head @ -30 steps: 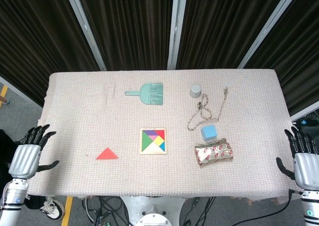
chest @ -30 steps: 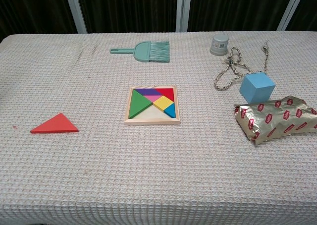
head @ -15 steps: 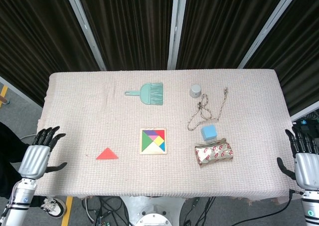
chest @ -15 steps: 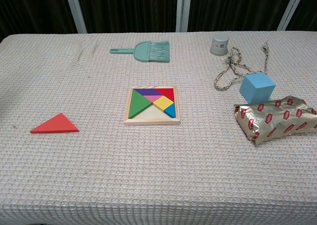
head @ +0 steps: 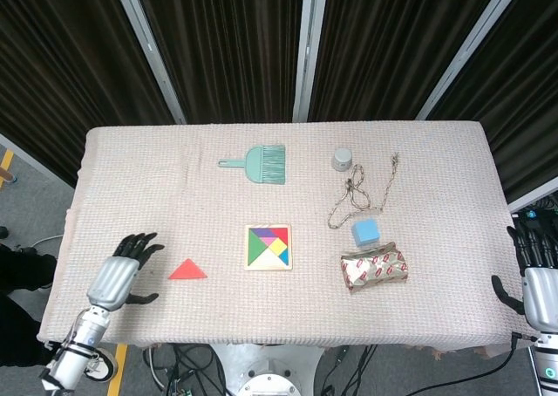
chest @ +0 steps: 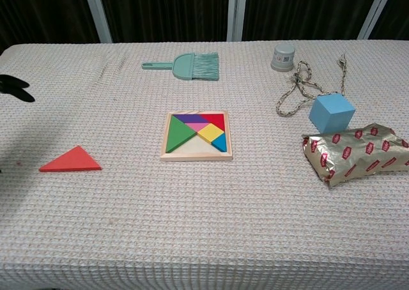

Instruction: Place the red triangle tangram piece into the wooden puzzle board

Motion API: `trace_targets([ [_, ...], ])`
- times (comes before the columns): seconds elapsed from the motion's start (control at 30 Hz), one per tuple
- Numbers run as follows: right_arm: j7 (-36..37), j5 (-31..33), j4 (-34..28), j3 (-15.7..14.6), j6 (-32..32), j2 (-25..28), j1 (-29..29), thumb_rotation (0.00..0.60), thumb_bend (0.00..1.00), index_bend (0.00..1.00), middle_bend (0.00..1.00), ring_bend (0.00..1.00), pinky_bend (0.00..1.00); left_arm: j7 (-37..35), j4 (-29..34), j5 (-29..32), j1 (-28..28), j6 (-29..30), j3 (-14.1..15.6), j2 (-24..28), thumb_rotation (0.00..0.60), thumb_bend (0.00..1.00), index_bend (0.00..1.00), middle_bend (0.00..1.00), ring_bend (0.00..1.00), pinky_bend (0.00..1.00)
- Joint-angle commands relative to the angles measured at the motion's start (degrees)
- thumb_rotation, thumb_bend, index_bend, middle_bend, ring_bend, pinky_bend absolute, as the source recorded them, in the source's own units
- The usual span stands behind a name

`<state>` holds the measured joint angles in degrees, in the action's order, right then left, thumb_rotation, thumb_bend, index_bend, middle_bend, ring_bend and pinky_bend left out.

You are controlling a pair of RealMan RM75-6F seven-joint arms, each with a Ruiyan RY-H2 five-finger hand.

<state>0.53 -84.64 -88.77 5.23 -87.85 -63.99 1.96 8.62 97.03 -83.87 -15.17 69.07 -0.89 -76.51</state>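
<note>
- Head view: left hand [head: 118, 276] empty, fingers spread, over the table just left of the red triangle [head: 187, 270]. Triangle lies flat, well left of the puzzle board [head: 268, 247]. Right hand [head: 534, 274] at the table's right edge, fingers apart, holding nothing.
- Chest view: triangle [chest: 71, 160] apart from board [chest: 196, 136]; the board's empty slot looks to be along its front. Suggest pinching the triangle by its edges, keeping it level, and aligning its long edge to the slot.

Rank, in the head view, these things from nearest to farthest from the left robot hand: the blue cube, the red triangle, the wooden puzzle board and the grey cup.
Measured from the left robot hand, which hovers open at the table's front left:
1. red triangle, just to its right.
2. wooden puzzle board, at the table's centre.
3. blue cube, right of the board.
4. grey cup, back right.
</note>
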Motion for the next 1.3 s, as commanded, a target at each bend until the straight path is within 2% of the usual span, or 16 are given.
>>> trace_targets([
  [0.03,0.3,0.1,0.2,0.0,0.2,-0.1,0.1,0.600,0.24,0.00,0.00,0.00,0.00,1.3,-0.8,1.5,-1.0,-1.9,0.2,-1.8,0.600,0.04,0.19,0.06,0.00,0.00],
  [0.43,1.1,0.3,1.0,0.0,0.4,-0.4,0.0,0.600,0.25,0.00,0.00,0.00,0.00,2.9,-4.6,6.7,-4.5,-6.5,-1.9,-7.3,0.600,0.04,0.21,0.06,0.00,0.00],
  [1.03,1.6,0.5,1.4,0.1,0.7,-0.4,0.1,0.600,0.25,0.00,0.00,0.00,0.00,1.9,-7.7,11.3,-7.5,-9.2,-3.6,-10.5,0.600,0.06,0.23,0.07,0.00,0.00],
  [1.3,1.8,0.6,1.7,0.0,0.7,-0.5,0.1,0.600,0.25,0.00,0.00,0.00,0.00,2.2,-8.1,12.4,-8.4,-9.2,-4.2,-11.0,0.600,0.13,0.26,0.08,0.00,0.00],
])
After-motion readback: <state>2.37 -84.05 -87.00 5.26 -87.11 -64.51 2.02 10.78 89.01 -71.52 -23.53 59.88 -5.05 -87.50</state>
